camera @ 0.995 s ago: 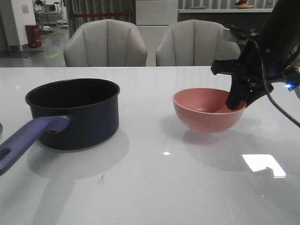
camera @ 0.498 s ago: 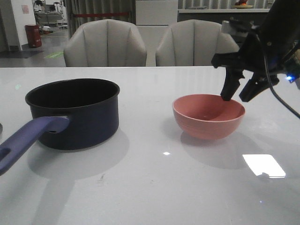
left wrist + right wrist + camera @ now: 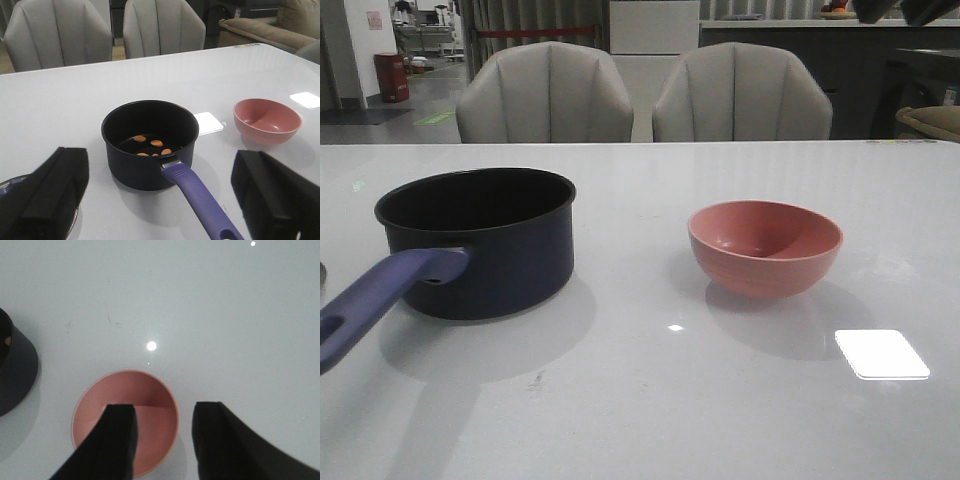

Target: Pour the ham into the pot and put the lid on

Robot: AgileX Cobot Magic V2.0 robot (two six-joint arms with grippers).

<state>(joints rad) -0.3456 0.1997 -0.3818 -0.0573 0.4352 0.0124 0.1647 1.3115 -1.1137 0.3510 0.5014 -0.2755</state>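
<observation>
Ham (image 3: pixel 151 146) sits in the pot (image 3: pixel 480 240) on the left, pink bowl (image 3: pixel 765 247) upright to its right. Right gripper (image 3: pixel 162 440) hangs parted above the bowl; left gripper (image 3: pixel 160 192) gapes wide near the pot, holding nothing

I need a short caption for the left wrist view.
Ham slices lie in the pot; the pink bowl stands empty beside it.

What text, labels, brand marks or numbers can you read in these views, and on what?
None can be read.
pot: no marking shows on its wall or handle.
pink bowl: plain.
sign on the back wall: print too small and blurred to read.
red bin: no legible label.
</observation>
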